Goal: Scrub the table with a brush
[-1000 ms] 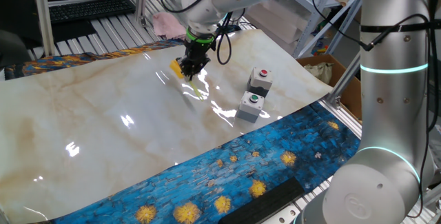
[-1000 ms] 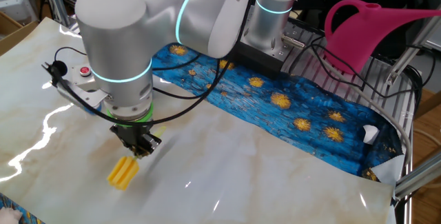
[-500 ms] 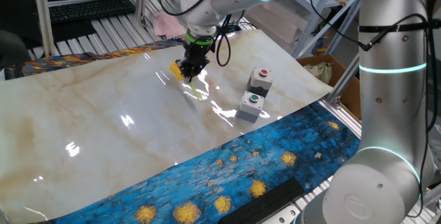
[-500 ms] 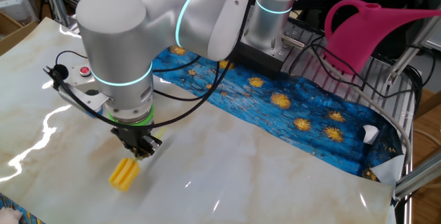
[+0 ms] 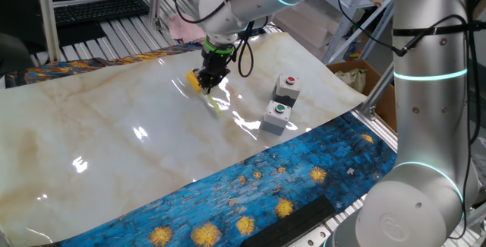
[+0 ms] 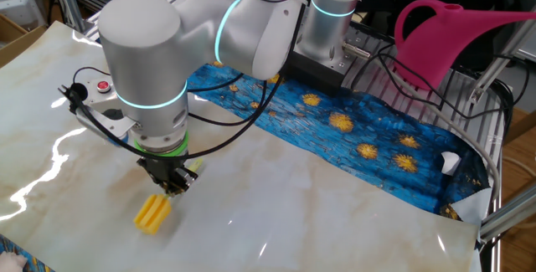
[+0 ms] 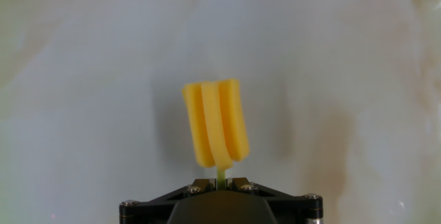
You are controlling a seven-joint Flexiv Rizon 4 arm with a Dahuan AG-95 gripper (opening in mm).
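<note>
From my station the brush [image 7: 216, 131] handle is nearly all hidden: in the hand view only a sliver shows before it disappears into the gripper [image 7: 220, 180], whose fingers are cut off by the bottom edge. In one fixed view the gripper [image 5: 207, 78] covers most of the yellow head, and I cannot tell whether the bristles touch the table [image 5: 114, 133]. In the other fixed view the arm blocks most of a button box [image 6: 102, 89]. A pink watering can [image 6: 452, 42] runs off the right edge.
</note>
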